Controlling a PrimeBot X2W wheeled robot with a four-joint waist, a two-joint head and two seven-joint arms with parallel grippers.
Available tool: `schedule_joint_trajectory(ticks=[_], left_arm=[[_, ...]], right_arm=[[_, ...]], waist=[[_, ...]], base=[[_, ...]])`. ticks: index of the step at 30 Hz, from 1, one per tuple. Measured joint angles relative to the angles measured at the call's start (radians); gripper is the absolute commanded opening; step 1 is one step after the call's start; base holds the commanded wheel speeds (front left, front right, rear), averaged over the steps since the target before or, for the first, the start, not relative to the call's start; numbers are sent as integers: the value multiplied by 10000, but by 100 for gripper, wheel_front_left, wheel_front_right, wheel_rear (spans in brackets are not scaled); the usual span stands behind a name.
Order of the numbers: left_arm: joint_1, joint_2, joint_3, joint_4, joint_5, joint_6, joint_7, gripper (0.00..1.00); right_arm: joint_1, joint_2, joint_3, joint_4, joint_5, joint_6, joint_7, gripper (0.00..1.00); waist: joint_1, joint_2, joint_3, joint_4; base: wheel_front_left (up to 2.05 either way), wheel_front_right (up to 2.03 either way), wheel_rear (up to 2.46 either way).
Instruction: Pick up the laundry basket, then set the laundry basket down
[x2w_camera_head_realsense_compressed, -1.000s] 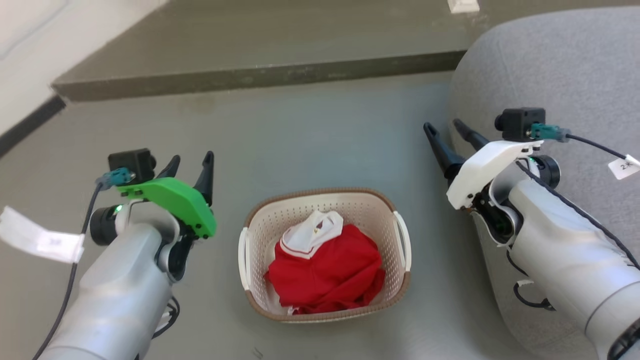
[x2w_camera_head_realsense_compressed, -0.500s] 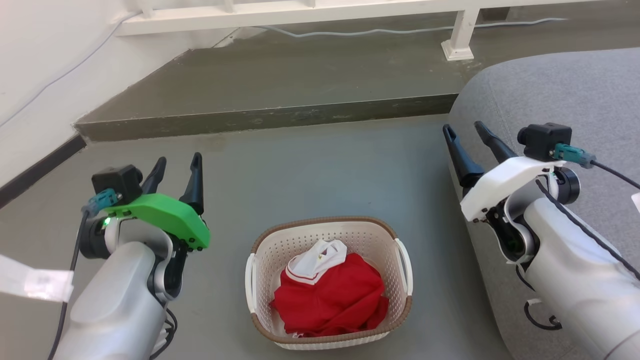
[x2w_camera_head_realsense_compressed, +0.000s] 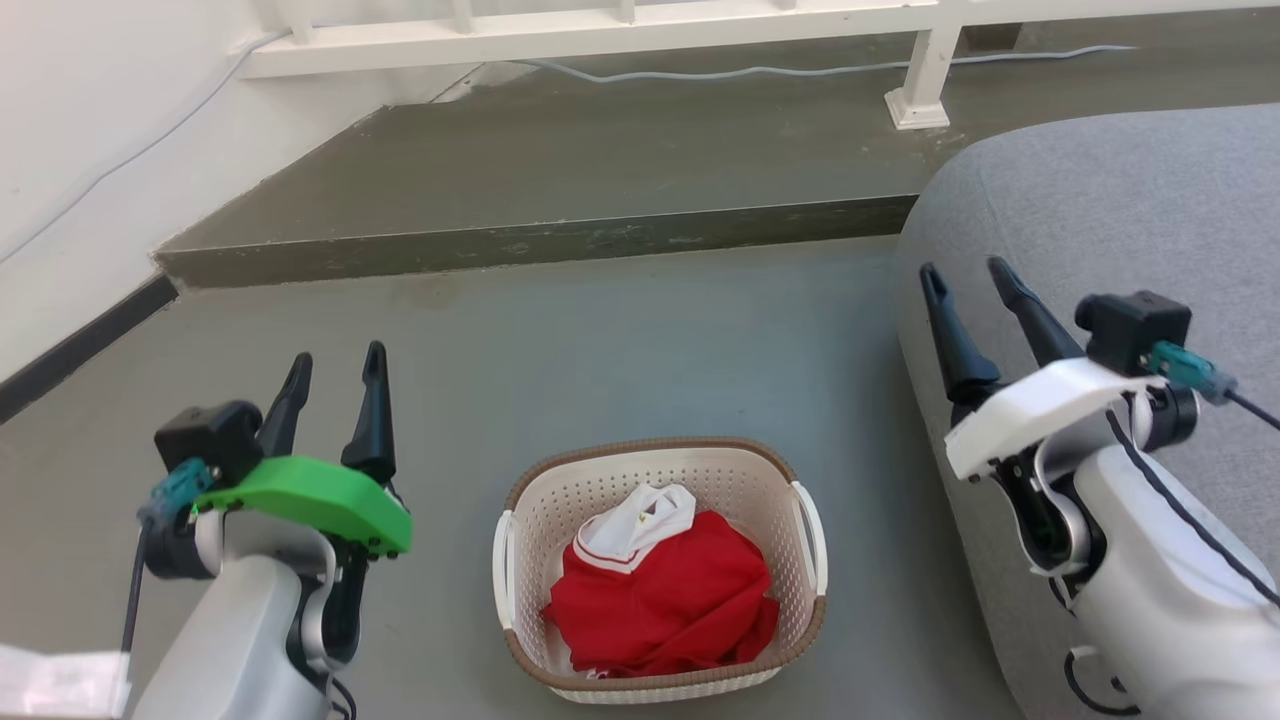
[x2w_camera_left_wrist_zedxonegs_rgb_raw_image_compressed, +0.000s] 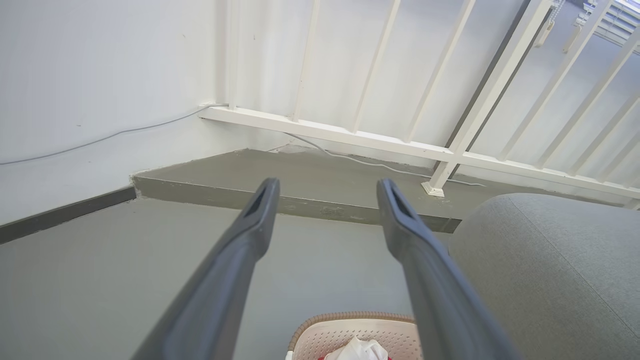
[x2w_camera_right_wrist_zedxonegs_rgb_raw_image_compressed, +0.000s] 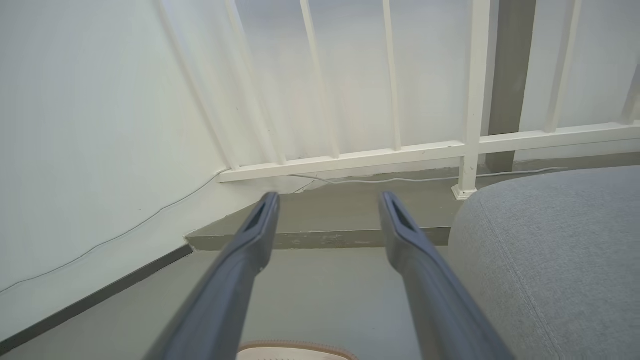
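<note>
The laundry basket (x2w_camera_head_realsense_compressed: 735, 480) stands on the grey floor at the bottom middle of the head view, cream with a brown rim and white side handles, holding a red and white garment (x2w_camera_head_realsense_compressed: 665, 595). My left gripper (x2w_camera_head_realsense_compressed: 335, 365) is raised to the basket's left, open and empty, well apart from it. My right gripper (x2w_camera_head_realsense_compressed: 965, 275) is raised to the basket's right, over the sofa's edge, open and empty. The basket's far rim (x2w_camera_left_wrist_zedxonegs_rgb_raw_image_compressed: 350, 317) peeks in at the bottom of the left wrist view, between my left gripper (x2w_camera_left_wrist_zedxonegs_rgb_raw_image_compressed: 325, 192) fingers. A sliver of rim (x2w_camera_right_wrist_zedxonegs_rgb_raw_image_compressed: 295, 346) shows below my right gripper (x2w_camera_right_wrist_zedxonegs_rgb_raw_image_compressed: 327, 205).
A grey sofa (x2w_camera_head_realsense_compressed: 1100, 230) fills the right side. A raised concrete step (x2w_camera_head_realsense_compressed: 540, 240) crosses behind the basket, with a white railing (x2w_camera_head_realsense_compressed: 620, 25) and a cable (x2w_camera_head_realsense_compressed: 800, 70) beyond. A white wall (x2w_camera_head_realsense_compressed: 80, 130) with dark skirting runs along the left.
The head camera has tilted up, bringing railing and wall into view. Both arms have drawn back and risen away from the basket; both grippers stay open. The basket has not moved on the floor.
</note>
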Motion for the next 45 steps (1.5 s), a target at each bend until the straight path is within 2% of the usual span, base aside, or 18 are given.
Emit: schedule_joint_trajectory(ticks=[4,20,45], left_arm=[[466,-17,263,-407,458,4,0,100],[1489,-324,865,-1482,1689,75,0,100],[2153,-813,1615,-1827,2420,-295,0,100]], right_arm=[[517,88,-397,-489,-309,-153,0,100],[1678,245,-1028,-1151,-1193,-155,0,100],[2359,499,-1728,-1344,-1912,-54,0,100]], waist=[[0,0,11,-10],[0,0,103,-10],[0,0,128,26]], base=[[0,0,0],[0,0,0],[0,0,0]])
